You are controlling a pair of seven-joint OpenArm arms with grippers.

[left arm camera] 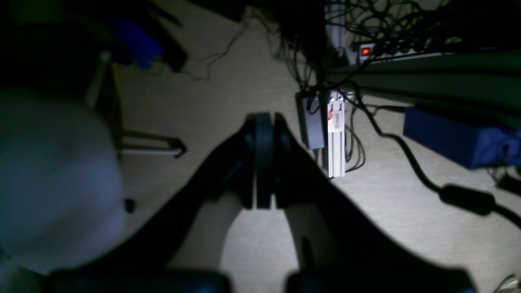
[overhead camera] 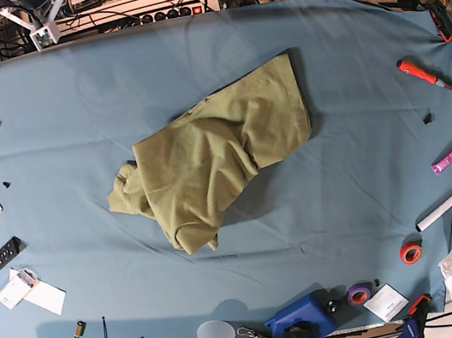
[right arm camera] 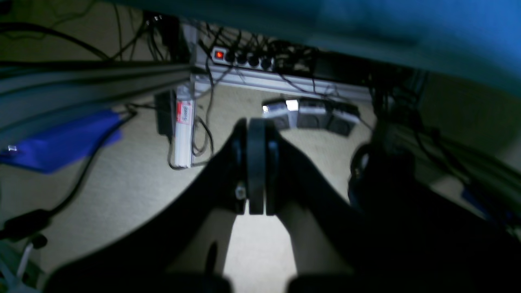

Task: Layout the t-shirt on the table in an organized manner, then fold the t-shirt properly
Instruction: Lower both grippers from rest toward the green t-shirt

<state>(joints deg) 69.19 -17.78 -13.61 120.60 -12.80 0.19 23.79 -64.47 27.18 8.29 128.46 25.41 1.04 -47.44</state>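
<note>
The t-shirt (overhead camera: 211, 154) lies crumpled mid-counter (overhead camera: 348, 70), not yet spread out, since the left gripper (left arm camera: 263, 160) and right gripper (right arm camera: 256, 167), each pressed closed on nothing, are moving off its edge over the floor.

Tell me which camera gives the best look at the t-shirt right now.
The base view: the t-shirt lies crumpled mid-table, fully visible from above. Neither wrist view shows it; both look past a shut claw at floor and cables.
</note>
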